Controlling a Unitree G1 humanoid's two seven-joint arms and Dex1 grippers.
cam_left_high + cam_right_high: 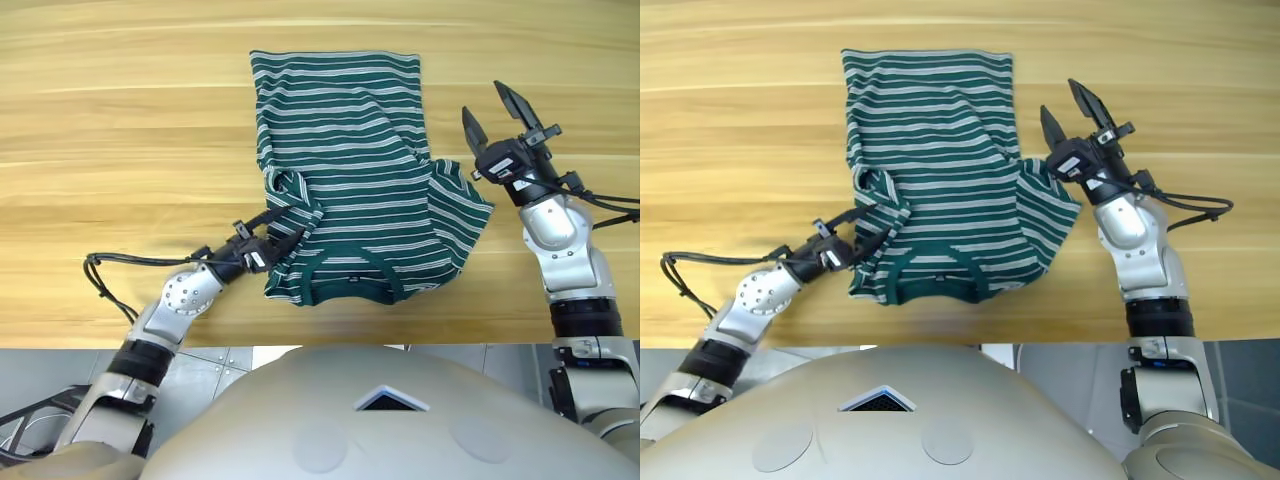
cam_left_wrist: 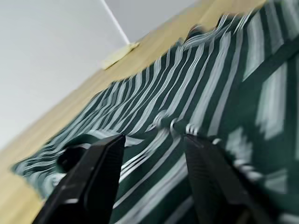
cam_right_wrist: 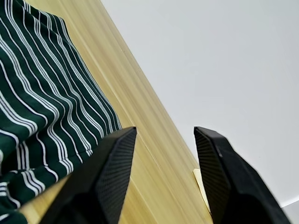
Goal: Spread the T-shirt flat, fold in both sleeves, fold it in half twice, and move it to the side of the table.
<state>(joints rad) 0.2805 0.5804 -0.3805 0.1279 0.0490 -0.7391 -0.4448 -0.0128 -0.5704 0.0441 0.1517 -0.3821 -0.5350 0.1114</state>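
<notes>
T-shirt (image 1: 350,150), green with white stripes, lies on the wooden table (image 1: 120,120) with its collar (image 1: 352,277) at the robot's end and its hem at the far end. Left of the collar and a little beyond it, the left sleeve (image 1: 290,192) sits turned in over the body, bunched rather than flat. Right of the collar, the right sleeve (image 1: 462,205) sticks out sideways, so 1 of the 2 sleeve folds looks unfinished. The left gripper (image 1: 286,228) is low at the shirt's edge just left of the collar, its 2 fingers parted over the cloth and holding nothing. The right gripper (image 1: 496,112) hangs raised beyond and right of the collar, past the sleeve, fingers spread wide and empty. Next, I judge, it must drop to the sleeve's outer edge, pinch it and carry it inward.
</notes>
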